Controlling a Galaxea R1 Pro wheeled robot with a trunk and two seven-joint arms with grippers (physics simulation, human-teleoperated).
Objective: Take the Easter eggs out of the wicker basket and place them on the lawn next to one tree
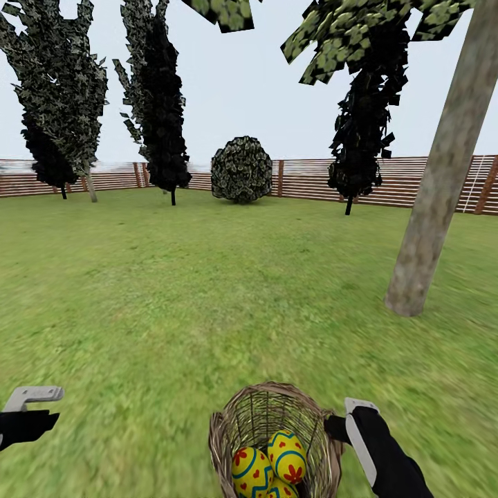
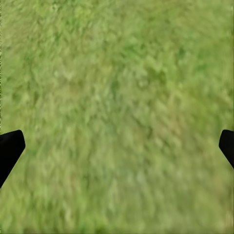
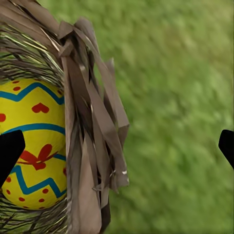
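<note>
The wicker basket (image 1: pixel 257 415) stands on the lawn (image 1: pixel 173 290) at the bottom middle of the head view. Three yellow Easter eggs with blue zigzags and red marks lie in it: one (image 1: pixel 287 453) toward the right, one (image 1: pixel 250 472) to its left, and one (image 1: pixel 280 490) cut by the frame edge. My right gripper (image 1: pixel 339 425) is at the basket's right rim. In the right wrist view it (image 3: pixel 117 148) is open and straddles the basket wall (image 3: pixel 92 126), one fingertip (image 3: pixel 9 151) over an egg (image 3: pixel 34 126). My left gripper (image 1: pixel 38 415) (image 2: pixel 117 148) hangs open over bare grass. The tree's pale trunk (image 1: pixel 436 194) rises at the right.
A brown slat fence (image 1: pixel 311 180) closes the far side of the garden. In front of it stand a round shrub (image 1: pixel 241 169) and dark narrow trees (image 1: pixel 162 104) (image 1: pixel 360 138). Grass stretches between the basket and the trunk's foot (image 1: pixel 408 301).
</note>
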